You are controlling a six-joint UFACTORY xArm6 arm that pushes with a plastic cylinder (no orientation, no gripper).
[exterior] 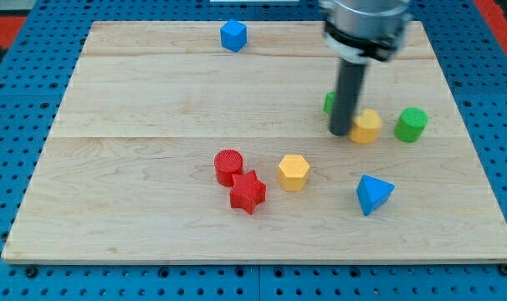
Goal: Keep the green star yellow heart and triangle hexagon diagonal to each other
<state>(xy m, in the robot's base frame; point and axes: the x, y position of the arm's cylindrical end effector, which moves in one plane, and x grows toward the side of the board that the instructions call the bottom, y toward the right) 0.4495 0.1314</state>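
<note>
Eight small plastic blocks on the pale wooden counter [153, 100], rod parked around 2 o'clock.

No end effector jaws here, so nothing's held: my tip [340, 133] touches the yellow heart-ish block [366, 127] at its 9 o'clock, half hiding a green block [329, 103], shape unclear. Green cylinder [411, 124] just beside at 3. Yellow hexagon [294, 172] and blue triangle [374, 194] sit around 5 o'clock, red cylinder [228, 166] touching red star [248, 191], blue cube [233, 35] at 12.

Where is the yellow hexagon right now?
The yellow hexagon sits low on the board, right of centre, between the red star and the blue triangle.
</note>
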